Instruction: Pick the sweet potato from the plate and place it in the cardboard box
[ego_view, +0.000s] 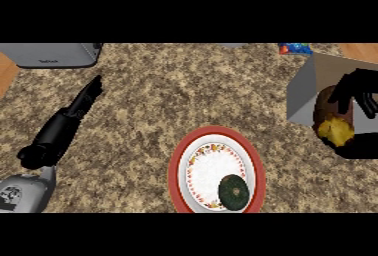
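Right hand (353, 95): fingers are curling round the sweet potato (332, 125), holding it at the bench's right edge, over the cardboard box (314, 90).
Sweet potato: off the plate (177, 170); it is sitting against the box's dark interior, but whether it is touching the floor cannot be told.
Left hand (85, 100): fingers are lying straight, resting near the bench's left edge, holding nothing.
Plate: near the bench's front edge, carrying a dark green round item (233, 192).
Toaster (52, 54): at the far left corner.
Release risk: opening while the potato is overhanging the grey wall could be tipping it onto the bench.
Withdrawal risk: fingers could be catching the box wall and shifting it.
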